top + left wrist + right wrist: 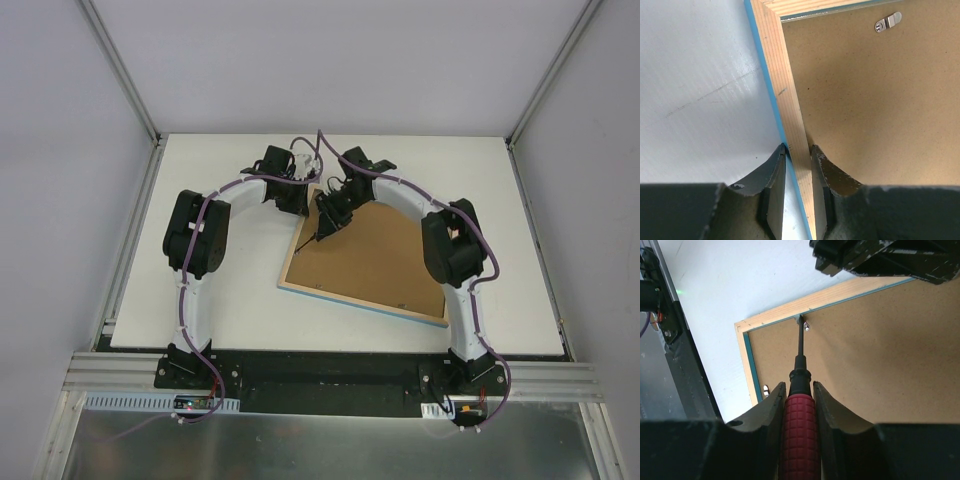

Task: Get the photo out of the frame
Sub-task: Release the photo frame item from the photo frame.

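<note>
Bright, even light from above; the table (250, 300) reads pale with faint shadows beside the arms (195, 240). Wrist views are sharp on the frame (785, 100), while the near fingers (771, 190) sit dark and soft.

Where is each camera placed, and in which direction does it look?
Top external: above and behind the robot, looking down; both arms and the frame show.
Left wrist: looks along the left gripper, clamped on the rim.
Right wrist: looks along the right gripper, holding a screwdriver toward a clip.
All three show the frame's back.
</note>
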`<state>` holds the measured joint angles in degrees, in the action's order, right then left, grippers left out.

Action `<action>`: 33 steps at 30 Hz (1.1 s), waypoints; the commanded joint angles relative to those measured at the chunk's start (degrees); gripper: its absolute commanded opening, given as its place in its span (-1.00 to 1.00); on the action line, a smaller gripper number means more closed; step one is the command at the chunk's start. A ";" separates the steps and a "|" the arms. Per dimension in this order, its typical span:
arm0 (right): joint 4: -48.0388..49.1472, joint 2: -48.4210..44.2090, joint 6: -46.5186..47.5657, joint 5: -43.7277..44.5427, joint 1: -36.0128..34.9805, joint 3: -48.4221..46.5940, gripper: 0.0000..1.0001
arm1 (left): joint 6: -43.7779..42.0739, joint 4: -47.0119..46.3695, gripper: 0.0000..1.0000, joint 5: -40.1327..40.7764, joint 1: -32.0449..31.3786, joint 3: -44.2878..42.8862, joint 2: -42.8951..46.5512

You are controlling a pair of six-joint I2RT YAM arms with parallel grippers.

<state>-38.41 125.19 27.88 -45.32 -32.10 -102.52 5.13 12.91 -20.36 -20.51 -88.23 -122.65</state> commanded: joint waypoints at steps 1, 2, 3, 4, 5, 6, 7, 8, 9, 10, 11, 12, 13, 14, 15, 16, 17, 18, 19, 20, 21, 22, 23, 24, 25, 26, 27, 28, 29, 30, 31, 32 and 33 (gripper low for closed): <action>-4.65 -4.16 11.13 -0.47 -4.99 -1.45 -0.98 | -0.82 2.21 -1.00 3.66 0.91 1.57 -1.01; -5.35 -4.16 12.19 -0.12 -5.43 -1.45 -0.98 | -0.82 2.21 -1.00 3.66 0.91 1.57 -0.92; -5.96 -4.33 13.42 0.23 -5.78 -1.37 -0.98 | -0.73 2.21 -1.00 3.75 0.91 1.57 -0.92; -6.06 -4.42 14.30 0.84 -6.22 -1.28 -0.98 | -0.73 2.21 -1.00 3.66 0.91 1.57 -0.92; -6.15 -4.60 14.83 1.37 -6.48 -0.93 -0.98 | -0.73 2.21 -1.00 3.66 1.00 1.57 -1.10; -6.06 -4.77 15.45 1.90 -6.75 -0.93 -0.98 | -0.64 2.21 -1.00 3.66 1.00 1.57 -1.10; -6.06 -4.95 15.80 2.42 -6.92 -1.10 -0.98 | -0.56 2.21 -1.00 3.66 1.00 1.57 -1.10; -5.97 -5.04 16.15 2.86 -7.19 -1.19 -0.98 | -0.64 2.21 -1.00 3.66 1.00 1.57 -1.10; -5.88 -5.30 16.59 3.30 -7.19 -1.36 -0.98 | -0.56 2.21 -1.00 3.75 1.00 1.57 -1.01; -5.80 -5.48 17.03 3.66 -7.36 -1.63 -0.98 | -0.56 2.21 -1.00 3.75 1.00 1.57 -0.92; -5.88 -5.48 17.47 4.10 -7.45 -2.07 -0.98 | -0.56 2.21 -1.00 3.66 1.09 1.57 -1.01; -5.97 -5.57 17.91 4.45 -7.63 -2.42 -0.98 | -0.47 2.21 -1.00 3.75 1.09 1.65 -1.01; -6.15 -5.48 18.09 4.63 -7.63 -2.94 -0.98 | -0.47 2.21 -1.00 3.75 1.09 1.57 -1.01; -6.23 -5.48 18.18 4.89 -7.54 -3.56 -0.98 | -0.47 2.21 -1.00 3.66 1.09 1.57 -1.01; -6.76 -5.30 18.61 5.06 -7.54 -4.17 -0.99 | -0.47 2.21 -1.00 3.49 1.18 1.57 -0.92; -7.46 -5.22 19.05 4.98 -7.54 -4.88 -0.98 | -0.47 2.21 -1.00 3.40 1.18 1.57 -0.92; -7.90 -5.21 19.58 4.98 -7.54 -5.40 -0.98 | -0.47 2.21 -1.00 3.14 1.26 1.57 -0.92; -8.25 -5.21 19.93 5.24 -7.63 -5.93 -0.98 | -0.47 2.21 -1.00 2.96 1.26 1.57 -1.01; -8.60 -5.13 20.63 5.42 -7.63 -6.37 -0.98 | -0.47 2.21 -1.00 2.78 1.26 1.57 -1.01; -8.87 -5.21 21.42 6.03 -7.80 -6.72 -0.98 | -0.47 2.21 -1.00 2.61 1.35 1.57 -1.01; -9.22 -5.21 22.30 6.56 -7.89 -7.34 -0.98 | -0.47 2.21 -1.00 2.26 1.44 1.57 -1.01; -9.66 -5.13 23.18 7.26 -8.07 -7.78 -0.98 | -0.47 2.21 -1.00 1.99 1.44 1.65 -1.01; -10.10 -5.13 24.06 7.96 -8.07 -8.48 -0.99 | -0.47 2.21 -1.00 1.90 1.53 1.65 -1.01; -10.54 -5.04 24.76 8.40 -8.24 -9.01 -0.98 | -0.47 2.21 -1.00 1.73 1.53 1.65 -0.92; -10.89 -4.95 25.46 8.67 -8.42 -9.45 -0.98 | -0.47 2.21 -1.00 1.47 1.53 1.65 -1.01; -10.98 -4.95 26.34 9.37 -8.68 -9.71 -0.98 | -0.47 2.21 -1.00 1.38 1.62 1.65 -0.92; -10.89 -4.95 26.87 10.50 -9.03 -9.72 -0.98 | -0.47 2.30 -1.00 1.29 1.62 1.65 -0.84; -10.81 -4.86 27.40 11.82 -9.47 -9.63 -0.98 | -0.47 2.21 -1.00 1.29 1.62 1.65 -0.92; -10.02 -5.12 27.75 12.53 -9.65 -9.02 -0.99 | -0.38 2.21 -1.00 1.29 1.70 1.65 -0.84; -8.54 -5.65 27.84 13.49 -9.91 -8.06 -0.98 | -0.29 2.21 -1.00 1.29 1.79 1.65 -0.84; -6.78 -6.35 27.93 14.37 -10.18 -6.48 -0.98 | -0.38 2.21 -1.00 0.94 1.79 1.74 -0.92; -5.11 -7.31 28.28 15.69 -10.61 -4.72 -0.98 | -0.29 2.21 -1.00 1.02 1.88 1.74 -0.84; -4.83 -7.76 29.85 16.75 -10.97 -4.10 -0.98 | -0.29 2.12 -1.00 0.76 1.88 1.65 -0.84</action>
<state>-47.37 123.61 50.04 -32.18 -38.92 -108.60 5.61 12.75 -21.15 -19.38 -88.14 -122.61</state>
